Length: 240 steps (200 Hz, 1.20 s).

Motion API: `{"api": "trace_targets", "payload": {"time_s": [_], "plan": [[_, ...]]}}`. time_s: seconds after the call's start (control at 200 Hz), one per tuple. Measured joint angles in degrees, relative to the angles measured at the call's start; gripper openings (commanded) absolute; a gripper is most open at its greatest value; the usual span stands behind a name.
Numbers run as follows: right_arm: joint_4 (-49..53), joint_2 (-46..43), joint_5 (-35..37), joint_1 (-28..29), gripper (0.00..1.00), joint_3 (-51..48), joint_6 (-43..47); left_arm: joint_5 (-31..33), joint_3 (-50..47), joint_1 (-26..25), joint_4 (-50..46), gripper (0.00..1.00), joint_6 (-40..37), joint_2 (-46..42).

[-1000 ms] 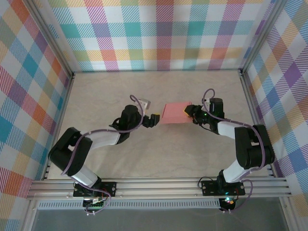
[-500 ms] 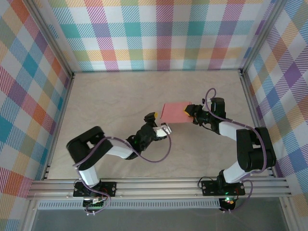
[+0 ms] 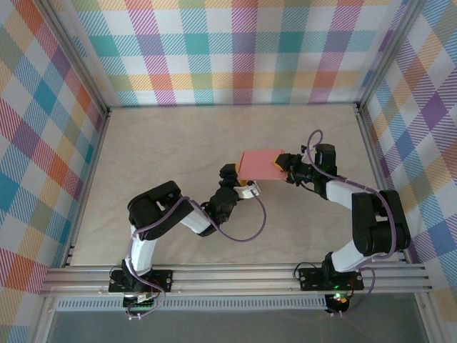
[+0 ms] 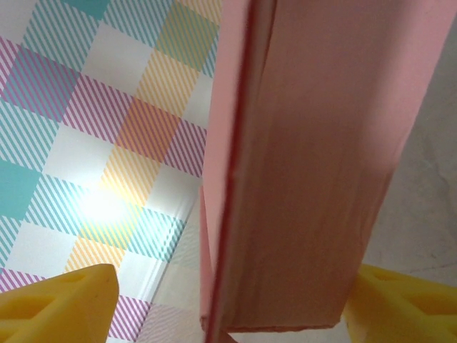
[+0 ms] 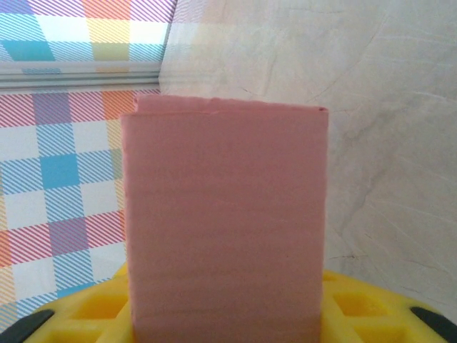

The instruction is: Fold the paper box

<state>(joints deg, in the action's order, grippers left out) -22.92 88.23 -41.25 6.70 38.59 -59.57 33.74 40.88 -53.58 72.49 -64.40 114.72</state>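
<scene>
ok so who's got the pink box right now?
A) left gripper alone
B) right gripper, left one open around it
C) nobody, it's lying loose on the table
B: the right gripper is clamped on the paper box at its right end. The left gripper straddles the other end with its pads apart.

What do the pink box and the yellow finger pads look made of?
The paper box: thin card, matte salmon-pink, faintly fibrous face, crisp folded edges. The yellow finger pads: probably moulded rubber or soft plastic, matte, with recessed grid cells.
</scene>
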Motion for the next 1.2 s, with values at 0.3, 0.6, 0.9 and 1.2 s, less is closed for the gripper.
{"api": "trace_targets", "payload": {"time_s": [0.3, 0.6, 0.9, 1.2], "plan": [[-0.26, 0.00, -1.07, 0.00, 0.44, -0.02, -1.09, -0.17, 0.98, 0.11, 1.25, 0.72, 0.13, 1.33], [-0.61, 0.00, -1.49, 0.00, 0.44, -0.02, -1.31, -0.22, 1.38, 0.15, 1.42, 0.58, 0.46, 2.25], [-0.59, 0.00, -1.44, 0.00, 0.44, -0.02, -1.66, -0.63, 1.38, 0.15, 1.25, 0.42, 0.00, 2.60], [-0.63, 0.00, -1.46, 0.00, 0.50, 0.00, -1.77, -0.79, 1.38, 0.15, 1.14, 0.37, -0.57, 2.67]]}}
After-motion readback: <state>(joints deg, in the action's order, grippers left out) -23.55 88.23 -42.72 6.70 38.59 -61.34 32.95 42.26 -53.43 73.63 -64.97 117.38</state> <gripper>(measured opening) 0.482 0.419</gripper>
